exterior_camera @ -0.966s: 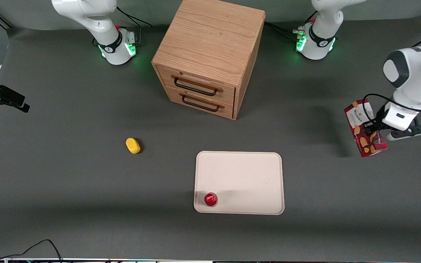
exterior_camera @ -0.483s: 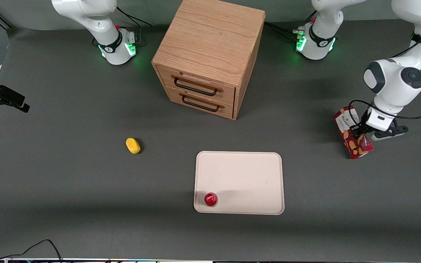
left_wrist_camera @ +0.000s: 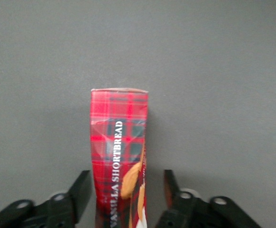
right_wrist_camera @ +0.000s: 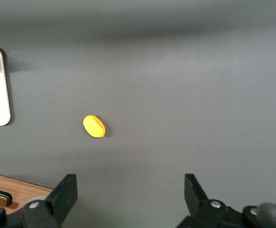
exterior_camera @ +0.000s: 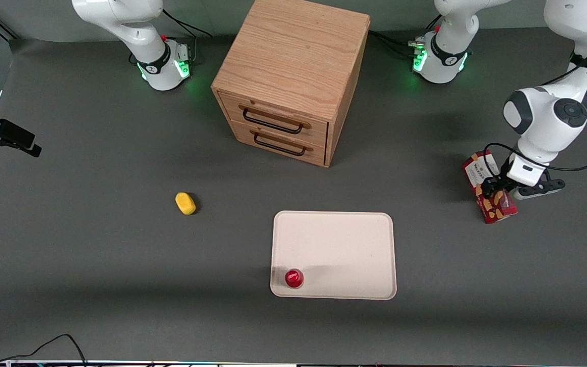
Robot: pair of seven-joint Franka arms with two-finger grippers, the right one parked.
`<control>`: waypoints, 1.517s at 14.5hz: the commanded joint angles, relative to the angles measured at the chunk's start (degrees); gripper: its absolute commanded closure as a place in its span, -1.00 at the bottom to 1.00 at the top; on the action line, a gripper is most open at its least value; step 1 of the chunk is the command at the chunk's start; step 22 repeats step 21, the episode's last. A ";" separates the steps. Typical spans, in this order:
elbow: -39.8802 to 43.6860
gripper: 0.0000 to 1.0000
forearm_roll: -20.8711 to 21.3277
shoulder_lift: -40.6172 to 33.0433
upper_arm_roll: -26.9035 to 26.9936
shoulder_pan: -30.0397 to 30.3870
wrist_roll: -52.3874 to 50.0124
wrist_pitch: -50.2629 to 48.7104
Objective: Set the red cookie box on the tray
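The red cookie box (exterior_camera: 495, 212) is at the working arm's end of the table, well apart from the cream tray (exterior_camera: 339, 244). My left gripper (exterior_camera: 495, 187) is low over the box's middle. In the left wrist view the box (left_wrist_camera: 119, 128) runs between the fingers of the gripper (left_wrist_camera: 127, 179). One finger (left_wrist_camera: 83, 187) is close against the box. The other finger (left_wrist_camera: 170, 185) is against its other side. The gripper is closed on the box.
A small round red cap (exterior_camera: 293, 278) sits on the tray's near corner toward the parked arm. A yellow object (exterior_camera: 186, 203) lies toward the parked arm's end. A wooden two-drawer cabinet (exterior_camera: 288, 76) stands farther from the camera than the tray.
The gripper and the box have moved together toward the tray's side and come down; the box looks smaller and lower now.
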 commanded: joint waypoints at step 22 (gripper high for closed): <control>52.31 -1.00 4.40 -3.29 3.67 -16.78 0.98 -65.56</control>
